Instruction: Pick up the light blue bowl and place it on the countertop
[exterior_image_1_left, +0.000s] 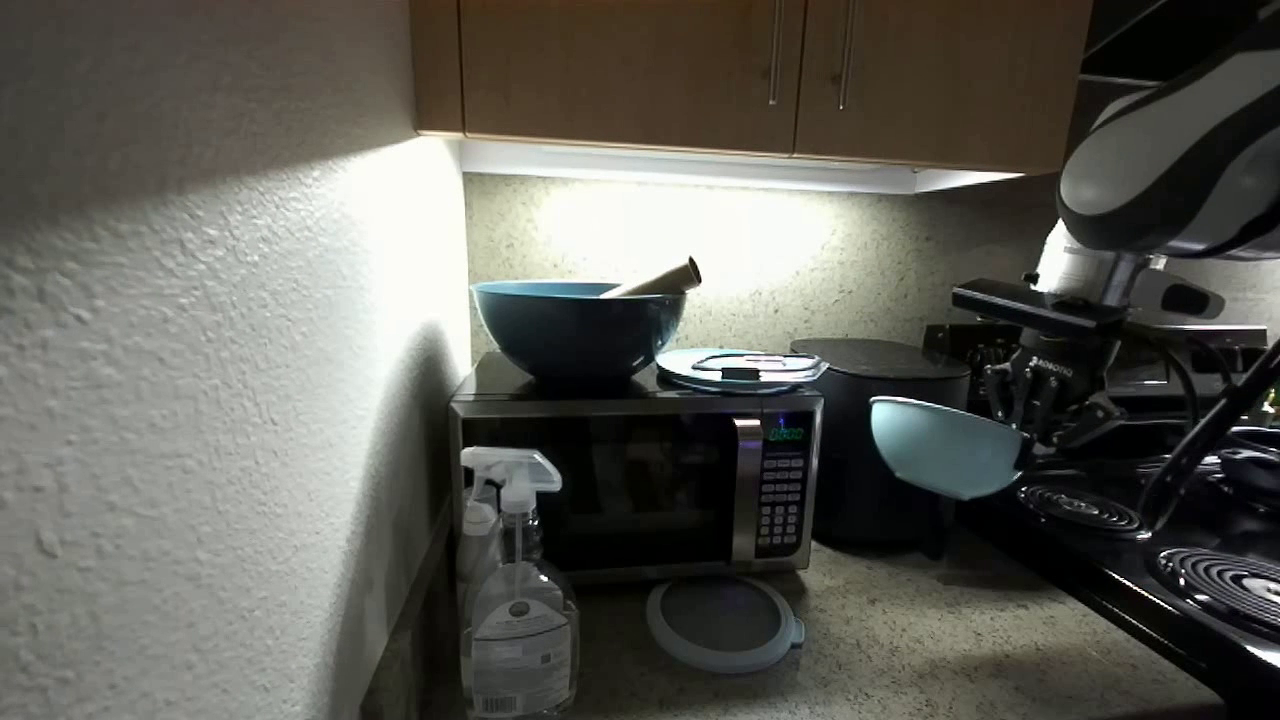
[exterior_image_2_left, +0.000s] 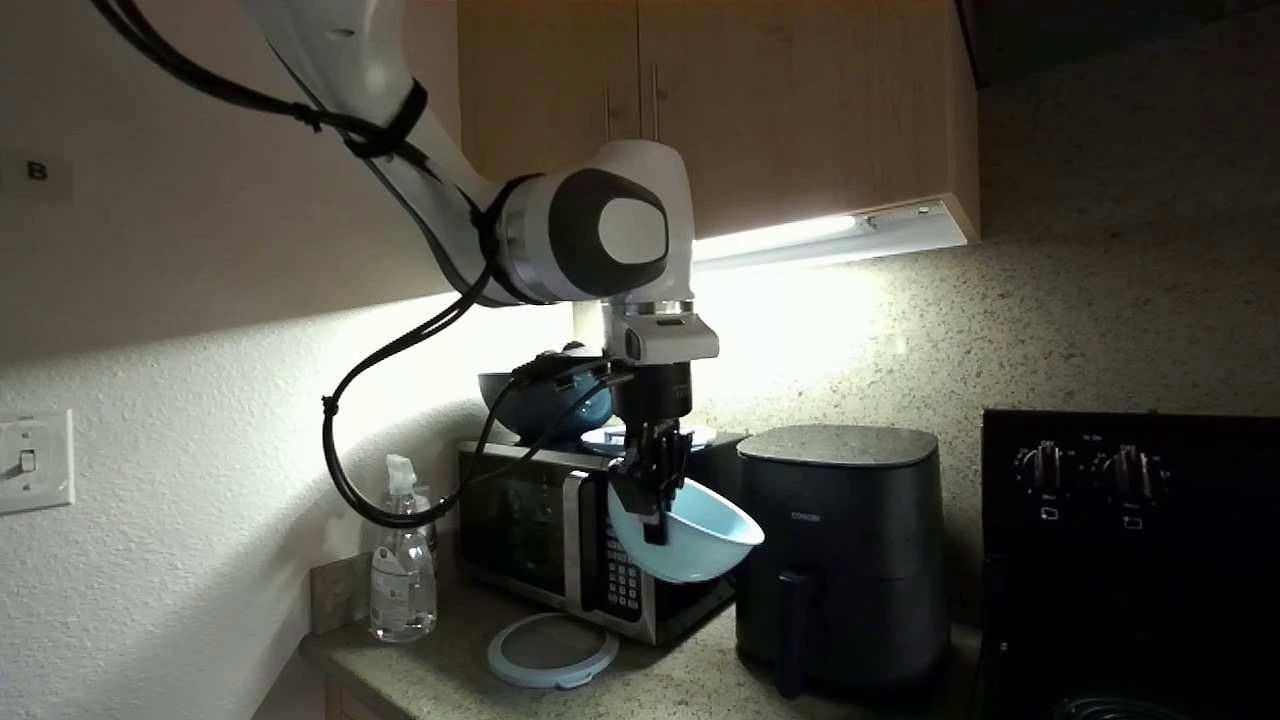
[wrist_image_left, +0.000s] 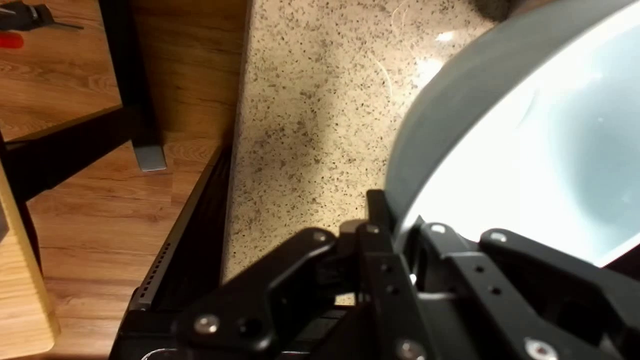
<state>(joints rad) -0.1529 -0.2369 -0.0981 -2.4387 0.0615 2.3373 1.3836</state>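
Note:
The light blue bowl hangs tilted in the air above the countertop, beside the stove edge. My gripper is shut on its rim. The bowl and gripper also show in an exterior view, in front of the microwave and black air fryer, over the countertop. In the wrist view the gripper has one finger outside the bowl and one inside; the speckled countertop lies below. The inner fingertip is partly hidden.
A microwave carries a larger dark blue bowl and flat items. A grey-blue lid and spray bottle stand on the counter. An air fryer and black stove are close to the bowl.

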